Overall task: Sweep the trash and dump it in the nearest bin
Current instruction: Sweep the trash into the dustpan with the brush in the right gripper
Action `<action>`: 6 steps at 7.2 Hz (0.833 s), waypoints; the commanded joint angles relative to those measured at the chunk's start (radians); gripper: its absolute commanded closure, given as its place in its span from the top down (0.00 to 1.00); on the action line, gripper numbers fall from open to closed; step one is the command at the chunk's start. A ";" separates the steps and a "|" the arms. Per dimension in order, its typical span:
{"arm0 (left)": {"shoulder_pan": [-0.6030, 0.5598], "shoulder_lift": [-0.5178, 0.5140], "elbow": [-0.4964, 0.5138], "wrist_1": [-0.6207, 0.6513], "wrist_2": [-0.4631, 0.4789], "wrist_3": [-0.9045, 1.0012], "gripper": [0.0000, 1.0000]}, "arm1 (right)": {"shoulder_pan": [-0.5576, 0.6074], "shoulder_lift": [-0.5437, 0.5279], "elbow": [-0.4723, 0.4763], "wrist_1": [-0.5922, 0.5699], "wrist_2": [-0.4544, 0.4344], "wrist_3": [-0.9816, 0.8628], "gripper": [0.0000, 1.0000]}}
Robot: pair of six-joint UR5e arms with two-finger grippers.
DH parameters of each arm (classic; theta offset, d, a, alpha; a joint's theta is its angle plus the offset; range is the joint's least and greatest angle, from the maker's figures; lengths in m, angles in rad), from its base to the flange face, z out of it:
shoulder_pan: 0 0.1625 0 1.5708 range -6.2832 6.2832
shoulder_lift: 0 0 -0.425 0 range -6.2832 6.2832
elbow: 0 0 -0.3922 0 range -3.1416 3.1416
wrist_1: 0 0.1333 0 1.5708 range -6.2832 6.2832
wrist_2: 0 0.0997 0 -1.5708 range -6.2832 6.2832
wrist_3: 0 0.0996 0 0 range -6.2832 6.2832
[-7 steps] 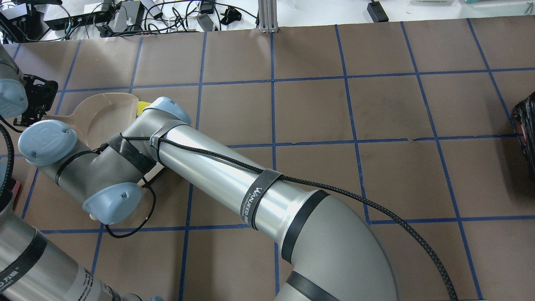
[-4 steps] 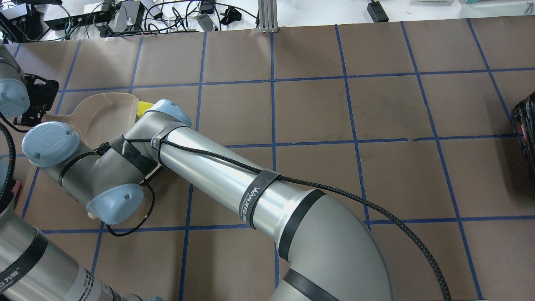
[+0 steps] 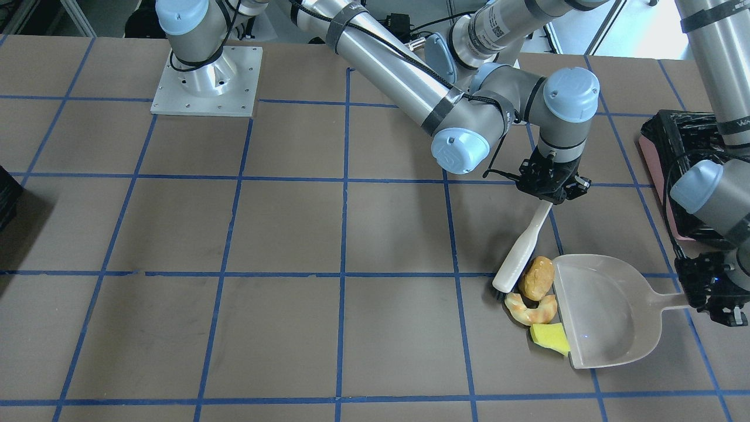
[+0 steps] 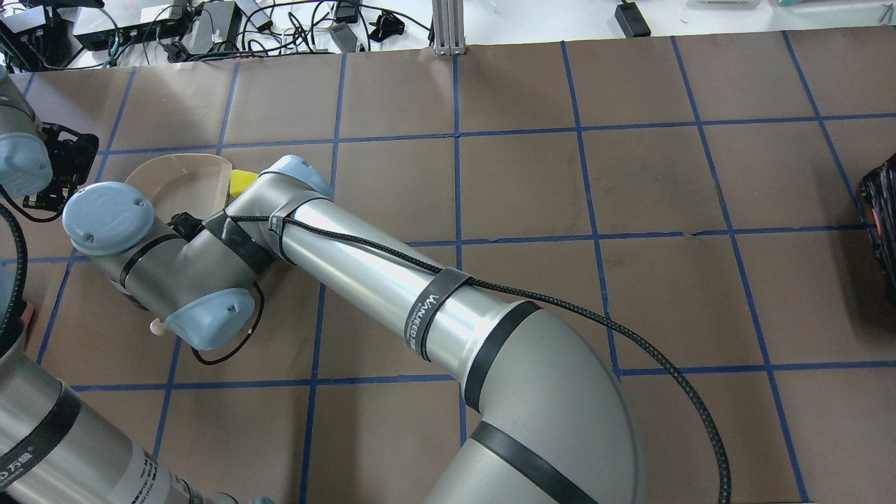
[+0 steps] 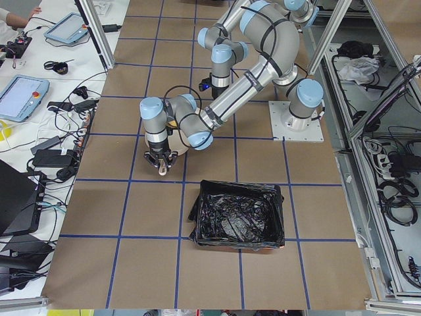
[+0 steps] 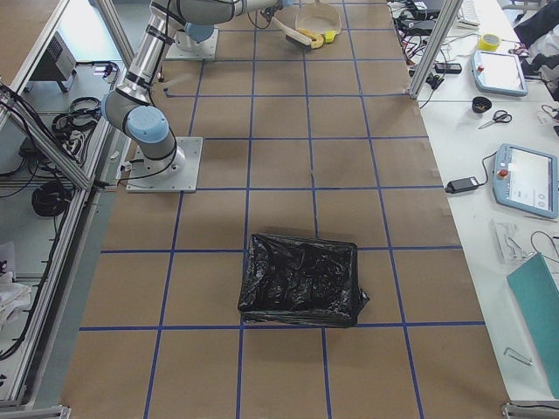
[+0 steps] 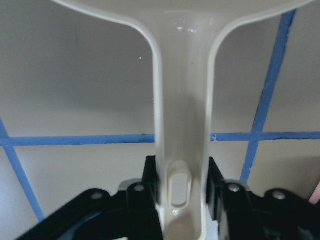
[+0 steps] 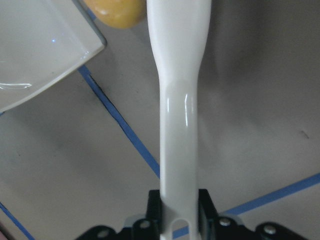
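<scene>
My right gripper [image 3: 551,186] is shut on the white brush [image 3: 521,255] by its handle [image 8: 179,125]; the brush head rests on the table beside the golden-brown lump [image 3: 537,277]. The tan crescent [image 3: 530,309] and yellow wedge [image 3: 551,338] lie at the mouth of the white dustpan [image 3: 609,310]. All the trash sits on the table at the pan's open edge. My left gripper [image 3: 712,293] is shut on the dustpan handle [image 7: 181,125]. The pink-sided bin [image 3: 659,176] with its black bag stands just behind the left arm. In the overhead view only the wedge [image 4: 241,180] shows.
A second bin lined with black plastic [image 6: 301,279] stands far off on the robot's right side of the table. The right arm's long forearm [image 4: 392,280] lies across the table's middle. Cables and boxes [image 4: 175,28] crowd the far edge.
My right wrist has moved away from the robot toward the dustpan, carrying the brush with it. The dustpan and the left gripper have stayed in place.
</scene>
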 commanded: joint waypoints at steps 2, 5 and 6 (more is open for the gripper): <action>-0.001 -0.004 0.000 0.014 0.001 0.005 0.00 | -0.014 0.021 -0.026 -0.012 0.003 -0.124 0.00; -0.003 -0.004 0.000 0.014 0.001 0.006 0.00 | -0.014 0.037 -0.024 -0.038 0.006 -0.303 0.00; -0.003 -0.004 0.000 0.014 0.001 0.008 0.00 | -0.015 0.040 -0.024 -0.038 0.006 -0.378 0.00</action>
